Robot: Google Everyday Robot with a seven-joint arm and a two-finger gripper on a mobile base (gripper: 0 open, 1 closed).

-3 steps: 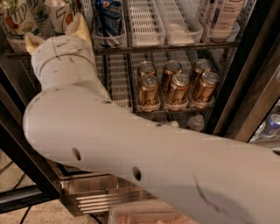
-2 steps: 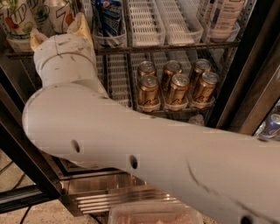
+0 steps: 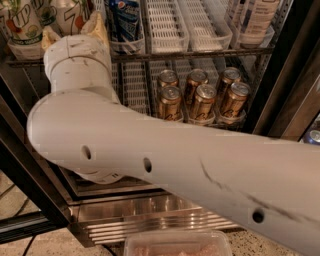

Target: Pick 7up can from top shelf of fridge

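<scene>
Gripper [image 3: 73, 29] sits at the left end of the top shelf [image 3: 200, 52] front rail, inside the fridge [image 3: 150, 215]; fingers [image 3: 97, 24] spread, nothing held. 7up can [image 3: 70, 14] stands upright just behind the rail, straight ahead of the gripper and between the two fingers; can't tell if either one touches it. Long axis vertical, so a side grasp fits; push in slightly, then close. Pepsi can [image 3: 125, 20] is just right of the finger; second 7up can [image 3: 20, 22] is left; tight clearance both sides.
</scene>
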